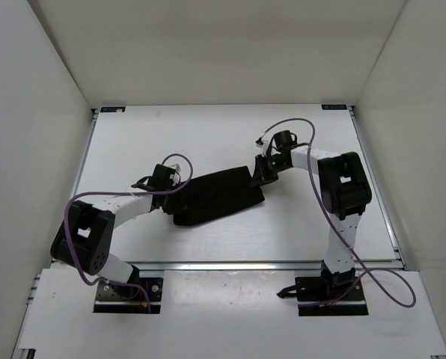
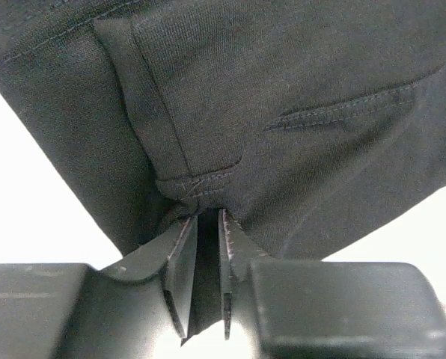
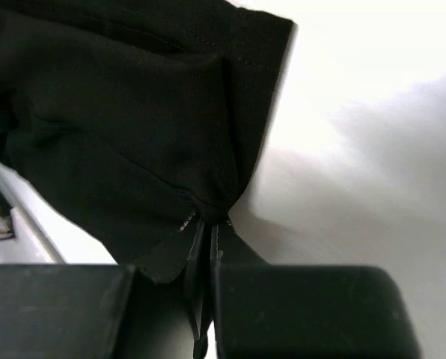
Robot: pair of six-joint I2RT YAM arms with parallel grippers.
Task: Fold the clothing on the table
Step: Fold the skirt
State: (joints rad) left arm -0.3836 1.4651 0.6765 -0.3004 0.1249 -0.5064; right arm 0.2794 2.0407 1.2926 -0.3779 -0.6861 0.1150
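The clothing [image 1: 219, 196] is lying near the middle of the counter [image 1: 208, 134], running as a dark, slanting band from near-left to far-right between the two arms. It is looking limp and matte, with folds bunching along its length. In the left wrist view a stitched seam [image 2: 343, 108] is crossing the cloth, and a hemmed edge is gathering into a pucker right at the fingertips.

The left tool [image 2: 208, 218] is pinching that pucker at the garment's near-left end, its fingers standing only a narrow slit apart with dark cloth between them. The right tool [image 3: 209, 223] is gripping the far-right end, its fingers pressing nearly together on a small peak of cloth, and the fabric is fanning out from that point.

White counter is showing on every side of the garment. Purple cables [image 1: 324, 217] are looping along both arms, and plain white walls [image 1: 36, 97] are enclosing the counter on three sides.
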